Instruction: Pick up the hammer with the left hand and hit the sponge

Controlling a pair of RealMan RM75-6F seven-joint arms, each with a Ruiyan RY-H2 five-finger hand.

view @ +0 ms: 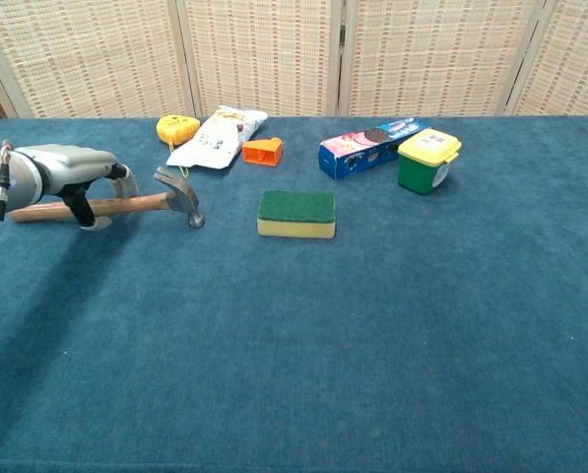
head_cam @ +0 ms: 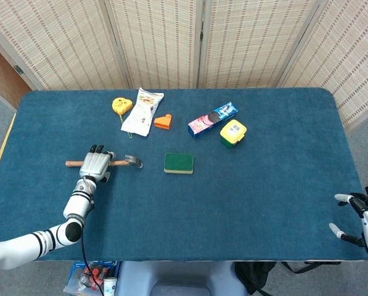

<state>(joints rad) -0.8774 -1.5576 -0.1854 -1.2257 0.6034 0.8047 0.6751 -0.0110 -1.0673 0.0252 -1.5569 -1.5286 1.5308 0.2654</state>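
The hammer (head_cam: 132,161) lies flat on the blue table, wooden handle to the left and metal head (view: 180,197) toward the sponge. My left hand (head_cam: 95,164) sits over the middle of the handle. In the chest view this left hand (view: 62,169) straddles the handle, thumb in front and fingers behind, and has not closed around it. The green-and-yellow sponge (head_cam: 179,163) lies a short way right of the hammer head, also seen in the chest view (view: 296,213). At the table's near right corner my right hand (head_cam: 363,223) holds nothing, its fingers apart.
Behind the hammer and sponge lie a yellow tape measure (head_cam: 121,105), a white snack bag (head_cam: 143,111), an orange block (head_cam: 164,121), a blue cookie pack (head_cam: 212,118) and a yellow-lidded green tub (head_cam: 233,132). Woven screens stand behind the table.
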